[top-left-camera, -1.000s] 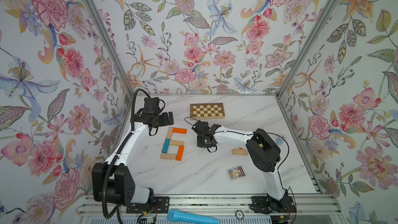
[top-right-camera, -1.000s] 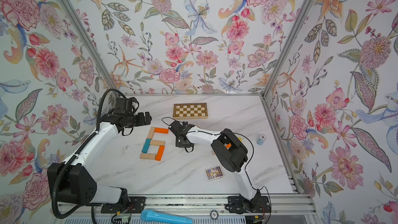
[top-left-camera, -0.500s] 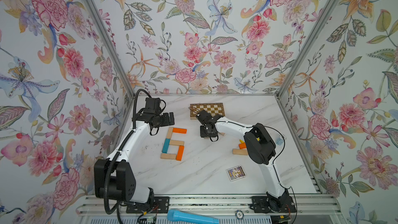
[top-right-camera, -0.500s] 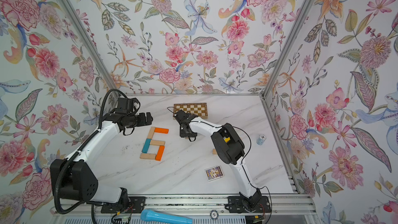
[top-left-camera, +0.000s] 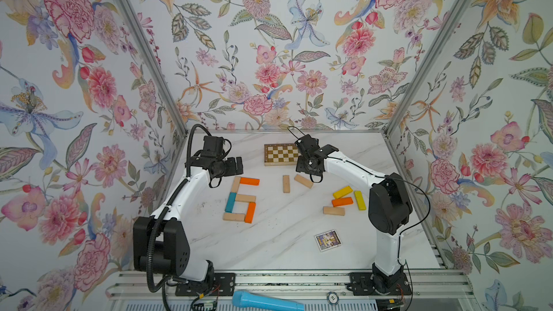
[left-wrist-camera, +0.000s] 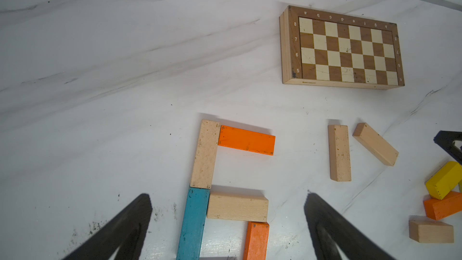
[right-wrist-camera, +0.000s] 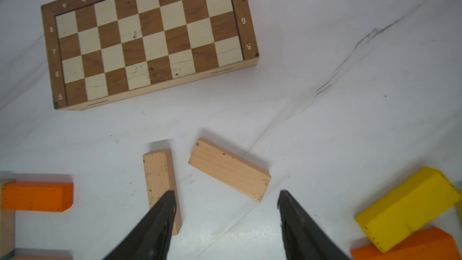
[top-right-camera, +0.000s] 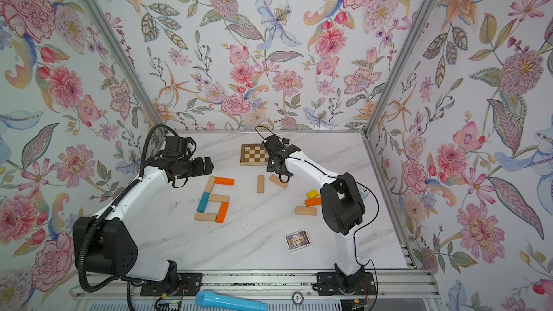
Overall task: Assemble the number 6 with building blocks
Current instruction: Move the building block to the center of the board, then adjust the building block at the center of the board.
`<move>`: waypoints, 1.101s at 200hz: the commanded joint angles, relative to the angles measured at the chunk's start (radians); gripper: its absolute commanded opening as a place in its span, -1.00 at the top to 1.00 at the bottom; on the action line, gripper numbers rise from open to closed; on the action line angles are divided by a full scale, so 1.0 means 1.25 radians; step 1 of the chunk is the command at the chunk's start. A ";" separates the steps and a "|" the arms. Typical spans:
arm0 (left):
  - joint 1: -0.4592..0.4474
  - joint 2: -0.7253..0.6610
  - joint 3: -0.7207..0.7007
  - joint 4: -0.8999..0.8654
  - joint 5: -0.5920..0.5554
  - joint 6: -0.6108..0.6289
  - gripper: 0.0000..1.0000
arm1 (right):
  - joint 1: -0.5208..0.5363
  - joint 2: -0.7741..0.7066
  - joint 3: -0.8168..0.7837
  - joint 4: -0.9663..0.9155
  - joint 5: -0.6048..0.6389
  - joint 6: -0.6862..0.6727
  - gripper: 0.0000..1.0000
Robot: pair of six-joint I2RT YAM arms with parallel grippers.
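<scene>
Number 6 [top-left-camera: 246, 198]: six blocks lie flat and touch each other on the left part of the white table [top-left-camera: 284, 234]. Three are pale wood, two are orange, and one is a teal block [top-left-camera: 230, 202].
Loose pale blocks [top-left-camera: 286, 183]: two lie close together but not touching, in front of the board.
Block pile [top-left-camera: 342, 201]: yellow, orange and pale blocks are bunched on the right side.
Left arm [top-left-camera: 185, 192]: it leans up from the front and bends in toward the top of the 6.
Left gripper [left-wrist-camera: 228, 195]: it is spread wide and holds nothing. It hangs above the 6.
Right arm [top-left-camera: 350, 169]: its elbow is high and it reaches toward the board.
Right gripper [right-wrist-camera: 226, 192]: its jaws are apart with nothing between them. It hangs over the loose pale blocks.
Checkered board [left-wrist-camera: 346, 51]: small white letters a, b, c, d run along one edge. The numbers 8, 7, 6, 5 run down the side.
Card [top-left-camera: 327, 240]: it has a bright picture, but the words are too small to read.
</scene>
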 commanded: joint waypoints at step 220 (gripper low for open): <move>-0.031 0.015 -0.004 0.002 0.035 -0.003 -0.98 | 0.011 0.239 0.121 -0.094 -0.019 0.217 -0.91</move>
